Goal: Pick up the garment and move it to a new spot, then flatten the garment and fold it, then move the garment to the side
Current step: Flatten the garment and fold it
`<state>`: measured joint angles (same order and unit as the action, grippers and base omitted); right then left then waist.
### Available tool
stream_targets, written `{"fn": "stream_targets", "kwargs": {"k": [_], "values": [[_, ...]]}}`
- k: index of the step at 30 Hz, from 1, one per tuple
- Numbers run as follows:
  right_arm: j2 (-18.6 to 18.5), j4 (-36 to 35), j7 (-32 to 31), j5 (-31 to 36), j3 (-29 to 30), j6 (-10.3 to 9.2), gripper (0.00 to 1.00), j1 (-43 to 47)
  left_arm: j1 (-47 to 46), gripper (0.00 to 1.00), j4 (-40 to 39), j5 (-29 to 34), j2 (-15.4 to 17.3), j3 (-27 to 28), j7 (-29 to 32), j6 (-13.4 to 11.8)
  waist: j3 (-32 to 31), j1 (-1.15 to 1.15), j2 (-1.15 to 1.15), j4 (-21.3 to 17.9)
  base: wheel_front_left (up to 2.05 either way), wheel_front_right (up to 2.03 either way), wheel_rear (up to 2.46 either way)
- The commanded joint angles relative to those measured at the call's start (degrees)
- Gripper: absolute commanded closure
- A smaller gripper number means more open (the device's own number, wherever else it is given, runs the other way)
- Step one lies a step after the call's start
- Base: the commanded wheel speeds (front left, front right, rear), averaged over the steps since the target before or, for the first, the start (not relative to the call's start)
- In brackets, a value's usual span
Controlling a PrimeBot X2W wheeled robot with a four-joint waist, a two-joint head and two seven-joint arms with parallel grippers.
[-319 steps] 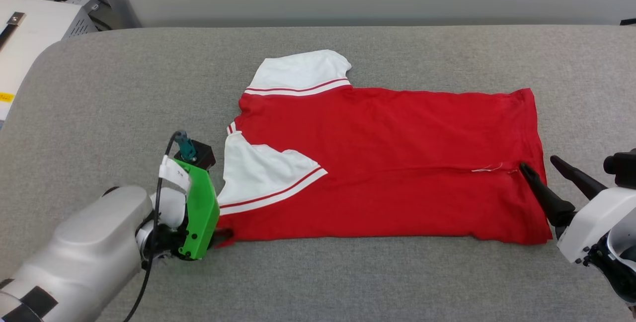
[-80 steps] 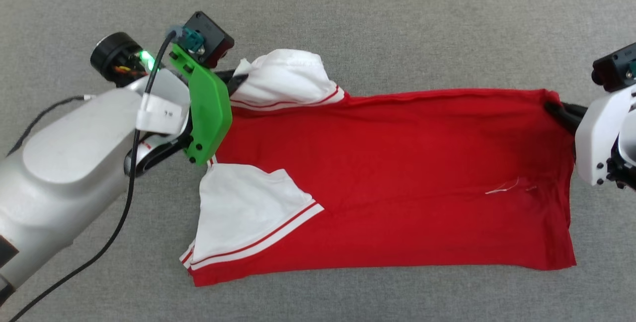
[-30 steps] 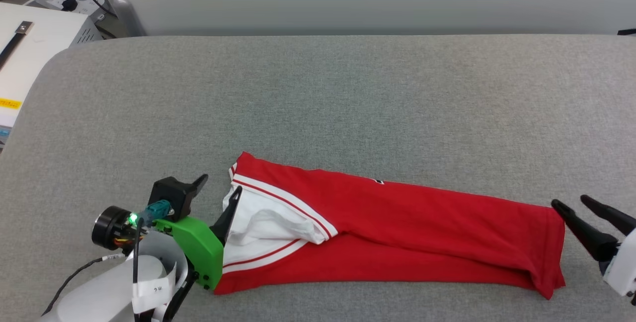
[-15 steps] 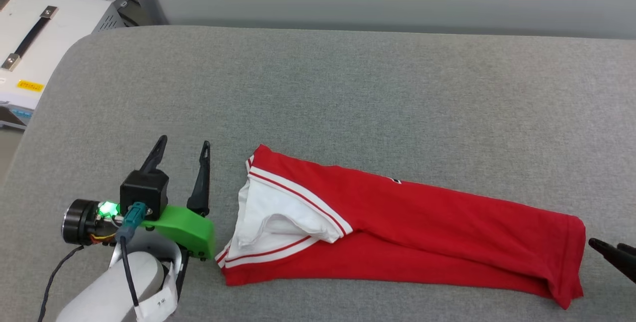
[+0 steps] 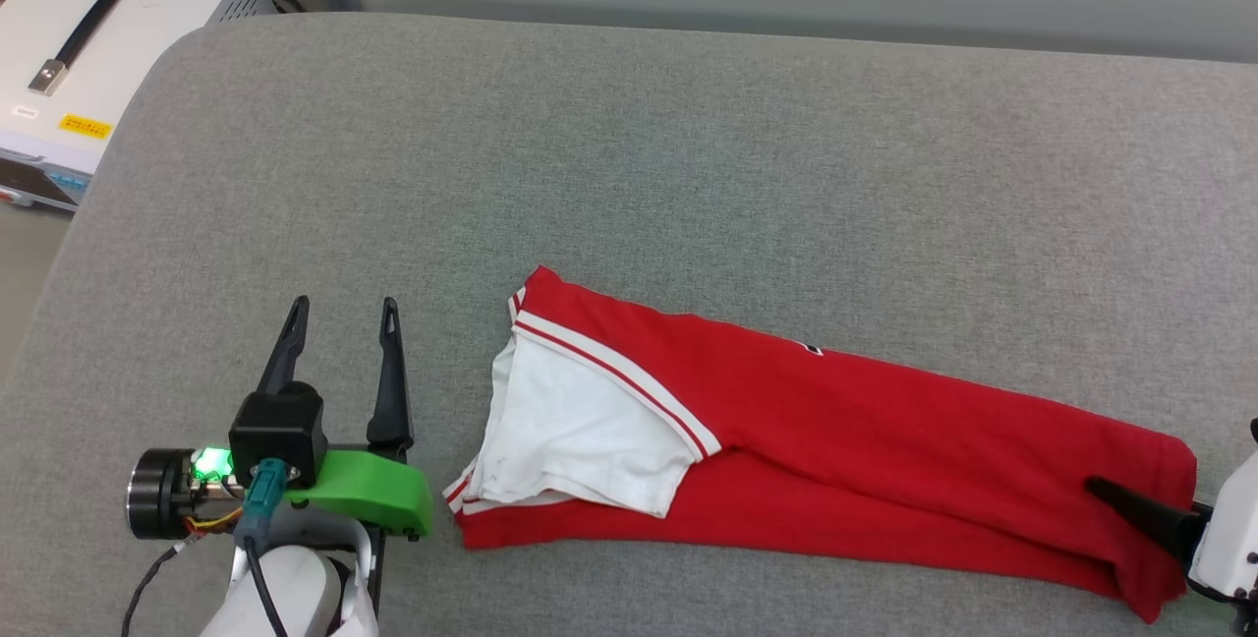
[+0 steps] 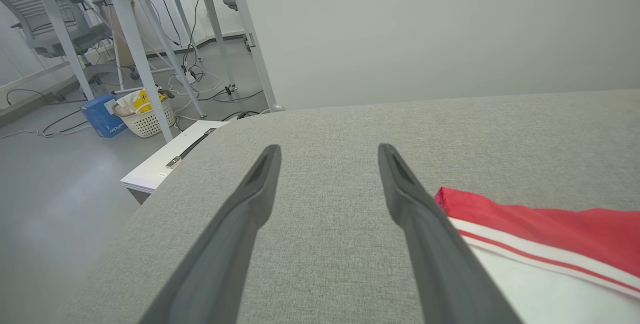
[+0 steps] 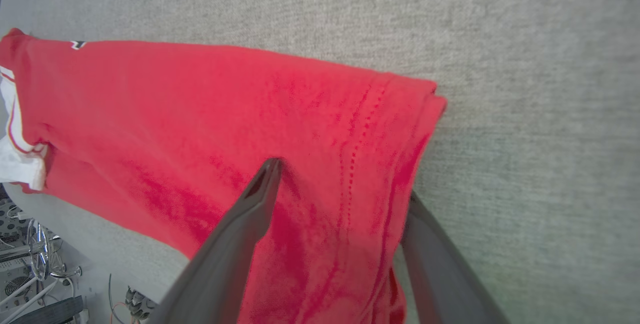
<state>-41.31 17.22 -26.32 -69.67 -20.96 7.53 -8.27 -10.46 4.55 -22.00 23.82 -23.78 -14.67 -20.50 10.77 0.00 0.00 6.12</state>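
The garment (image 5: 885, 440) lies on the pad (image 5: 688, 175), left tool (image 5: 344, 308) beside, right tool (image 7: 342, 181) astride.

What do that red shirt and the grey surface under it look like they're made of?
The garment: soft matte knit cloth, likely jersey; it folds limply and shows a stitched hem. The grey surface: matte, speckled woven fabric, like upholstery; rounded corner hints at padding.

The left gripper (image 5: 342, 308) has slim dark fingers (image 5: 391, 391), a green bracket (image 5: 378, 494), a black camera block (image 5: 278, 429) and a teal-plugged cable (image 5: 257, 558). The right wrist housing (image 5: 1229, 539) is white.
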Motion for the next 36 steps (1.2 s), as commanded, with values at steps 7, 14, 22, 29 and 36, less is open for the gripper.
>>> {"fn": "stream_targets", "kwargs": {"k": [7,14,22,29,36], "values": [[2.75,0.42,0.51,0.26,-3.63,-0.04,0.0,-1.56,3.69,0.0,-0.11,6.57,-5.69,5.82,-0.32,4.97,0.26,0.0,0.0,0.29,0.0,0.0,0.0],[2.22,2.46,3.93,0.49,-5.36,-0.04,1.0,-1.87,6.67,0.0,-0.27,12.42,-11.0,11.45,-0.32,9.66,-0.79,0.0,0.0,0.01,0.0,0.0,0.0],[-0.79,4.76,5.8,-0.44,-3.99,-0.04,1.0,-1.69,8.38,0.0,0.28,15.9,-13.36,13.65,-0.32,12.97,-2.44,0.0,0.0,-0.67,0.0,0.0,0.0],[-5.75,8.11,7.89,1.44,-1.66,-0.04,1.0,-1.19,9.47,0.0,0.55,17.64,-14.64,14.71,-0.32,14.76,-3.83,0.0,0.0,-1.13,0.0,0.0,0.0],[-8.71,5.42,6.95,0.9,-0.28,-0.04,1.0,0.4,10.54,0.0,0.63,19.06,-15.34,15.81,-0.32,15.93,-4.96,0.0,0.0,-1.63,0.0,0.0,0.0]]}}
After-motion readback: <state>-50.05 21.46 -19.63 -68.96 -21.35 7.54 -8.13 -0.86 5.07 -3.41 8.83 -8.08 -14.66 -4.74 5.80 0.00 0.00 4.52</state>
